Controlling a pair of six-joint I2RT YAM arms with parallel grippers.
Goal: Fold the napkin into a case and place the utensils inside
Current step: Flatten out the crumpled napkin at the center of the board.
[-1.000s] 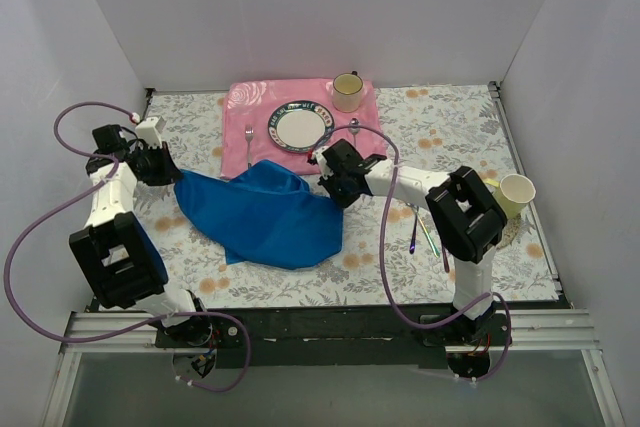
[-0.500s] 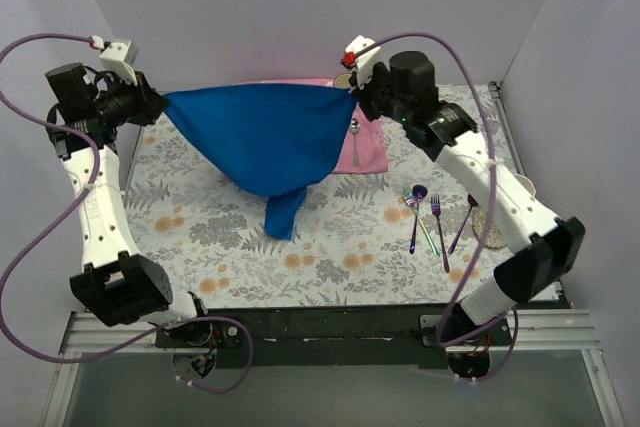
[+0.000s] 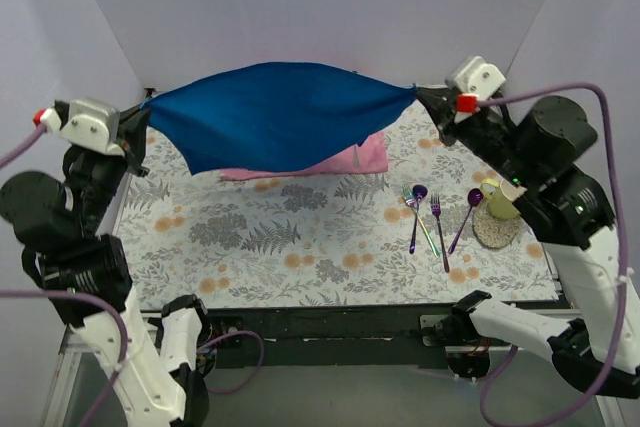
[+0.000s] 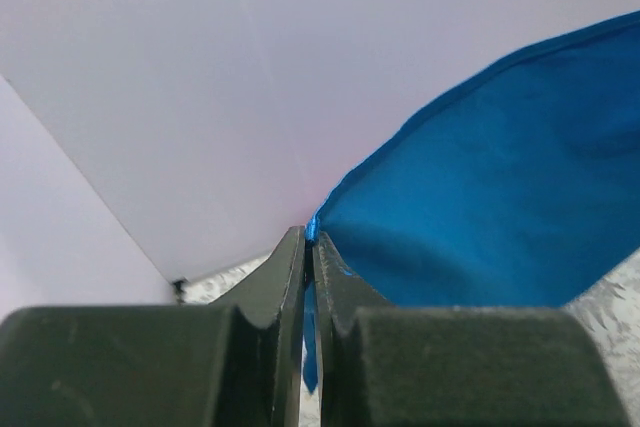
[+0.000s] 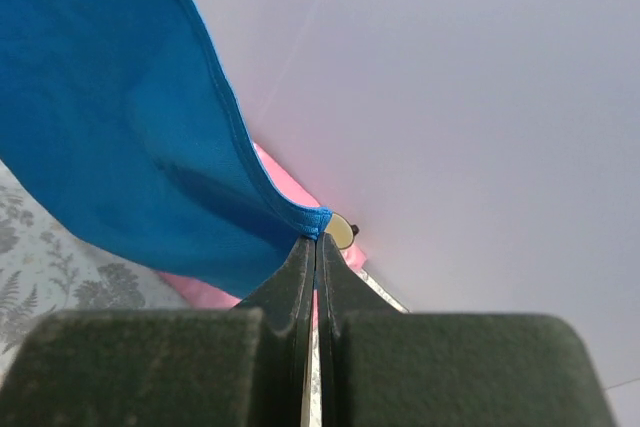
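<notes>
The blue napkin (image 3: 275, 117) hangs stretched in the air between both arms, high above the table. My left gripper (image 3: 148, 112) is shut on its left corner; in the left wrist view the cloth (image 4: 500, 197) runs from the pinched fingertips (image 4: 311, 237). My right gripper (image 3: 418, 93) is shut on the right corner, and the napkin (image 5: 110, 117) spreads left from the closed tips (image 5: 316, 240). The iridescent utensils (image 3: 432, 219) lie on the table at the right: two forks and two spoons. No case is formed.
The pink placemat (image 3: 345, 160) shows under the napkin's lower edge; the plate on it is hidden. A cream cup (image 3: 500, 199) stands on a round coaster at the right, near the utensils. A cream cup (image 5: 340, 232) peeks behind the right fingertips. White walls enclose the floral tabletop (image 3: 300, 237).
Both arms rose and pulled apart, toward the near side. The napkin went from a heap on the table to a hanging triangle, then to a sheet stretched taut.
</notes>
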